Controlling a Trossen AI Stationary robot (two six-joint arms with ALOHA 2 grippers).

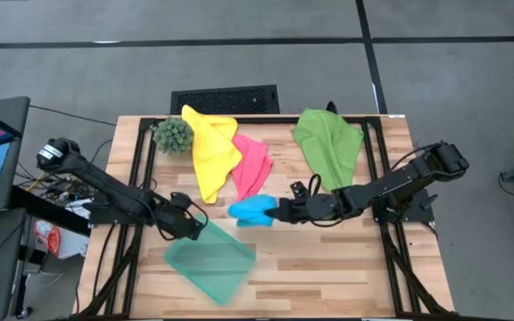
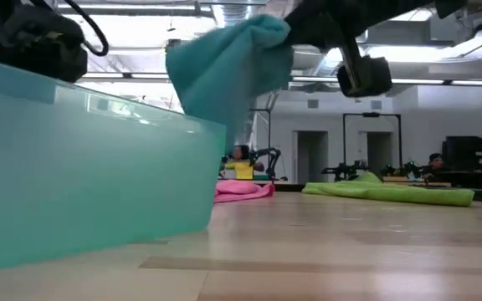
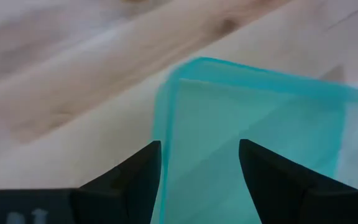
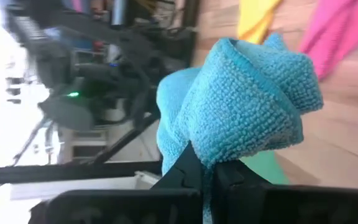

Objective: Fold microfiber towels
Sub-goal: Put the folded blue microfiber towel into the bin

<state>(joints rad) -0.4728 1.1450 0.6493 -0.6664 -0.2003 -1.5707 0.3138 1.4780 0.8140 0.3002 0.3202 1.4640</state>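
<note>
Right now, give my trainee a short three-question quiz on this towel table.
1. True or false: the right pincer holds the blue towel.
2. Which towel lies nearest the plant: A yellow, B green, C pink?
3. Fill in: the left pincer stands open over the teal ____.

Key: 1 true; 2 A; 3 tray.

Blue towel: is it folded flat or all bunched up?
Bunched up. The blue towel hangs in a crumpled wad, pinched by the right gripper above the table.
</note>
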